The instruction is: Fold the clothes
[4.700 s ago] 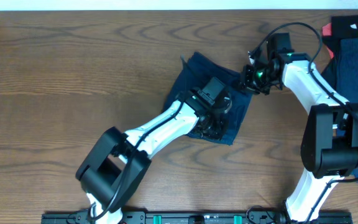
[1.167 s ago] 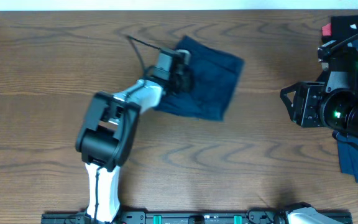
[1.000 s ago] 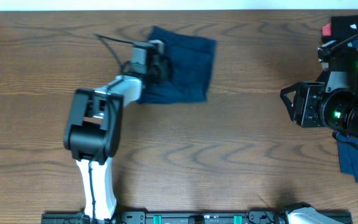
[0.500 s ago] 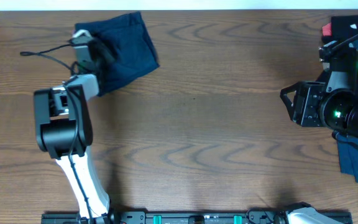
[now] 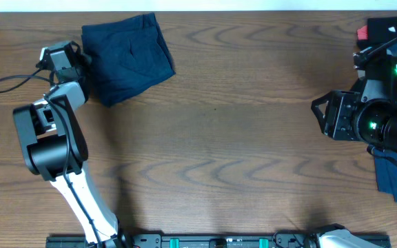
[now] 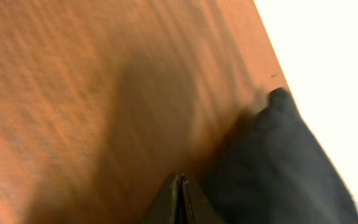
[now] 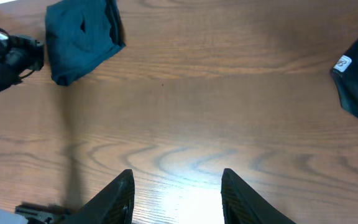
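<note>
Two sets of fingers on record. The left fingers (image 6: 168, 206) are pressed tight together with nothing between them, tips low over the tabletop (image 6: 73, 93). The folded navy garment (image 6: 278, 174) lies just to their side. Overhead, the left arm (image 5: 50, 138) reaches to the far left corner of the tabletop, wrist just beside the garment's left edge; contact cannot be told. The right fingers (image 7: 114, 199) stand apart, gap empty, high above bare wood. The right arm (image 5: 371, 117) looms at the right edge. Under and behind it sits a heap of other clothes (image 5: 391, 179): navy, black, red. One dark piece there carries a small white label (image 7: 342, 63).
</note>
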You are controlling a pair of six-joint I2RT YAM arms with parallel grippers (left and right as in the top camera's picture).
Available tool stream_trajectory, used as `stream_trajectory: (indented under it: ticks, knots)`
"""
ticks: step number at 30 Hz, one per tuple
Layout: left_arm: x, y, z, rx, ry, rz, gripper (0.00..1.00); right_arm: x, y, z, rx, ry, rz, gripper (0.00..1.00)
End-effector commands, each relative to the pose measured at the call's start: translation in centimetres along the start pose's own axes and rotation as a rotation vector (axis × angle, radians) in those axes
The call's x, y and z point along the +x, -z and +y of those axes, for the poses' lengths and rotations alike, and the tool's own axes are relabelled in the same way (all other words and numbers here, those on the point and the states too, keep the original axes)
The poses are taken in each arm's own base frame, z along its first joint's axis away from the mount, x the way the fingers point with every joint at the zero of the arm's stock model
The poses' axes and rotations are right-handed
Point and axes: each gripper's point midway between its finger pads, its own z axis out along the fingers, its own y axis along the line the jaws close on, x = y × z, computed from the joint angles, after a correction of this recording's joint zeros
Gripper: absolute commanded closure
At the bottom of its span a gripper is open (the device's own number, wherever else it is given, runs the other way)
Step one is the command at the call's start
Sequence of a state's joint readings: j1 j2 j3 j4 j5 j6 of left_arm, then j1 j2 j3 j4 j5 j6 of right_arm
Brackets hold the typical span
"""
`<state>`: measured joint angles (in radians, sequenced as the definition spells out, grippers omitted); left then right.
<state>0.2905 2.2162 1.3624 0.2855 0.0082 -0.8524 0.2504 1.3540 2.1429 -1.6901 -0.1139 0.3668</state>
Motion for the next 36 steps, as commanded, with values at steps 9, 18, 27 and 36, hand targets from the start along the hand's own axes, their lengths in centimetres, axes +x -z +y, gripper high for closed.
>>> stream_trajectory:
  ticks: [9,18,27,36]
  knots:
    - [-5.9,7.5,3.0,-0.133,-0.166,0.093,0.94,-0.1,-0.4,-0.2,0.021,-0.002,0.009,0.57]
    - [3.3,6.9,3.7,-0.060,-0.234,0.440,0.94,0.3,-0.3,0.6,-0.026,0.023,0.028,0.57]
    - [6.8,7.0,4.8,-0.118,-0.252,0.533,0.94,0.5,-0.2,1.2,-0.062,0.058,0.038,0.57]
    - [8.1,7.3,8.4,-0.258,-0.262,0.581,0.94,0.7,0.0,1.4,-0.077,0.079,0.037,0.58]
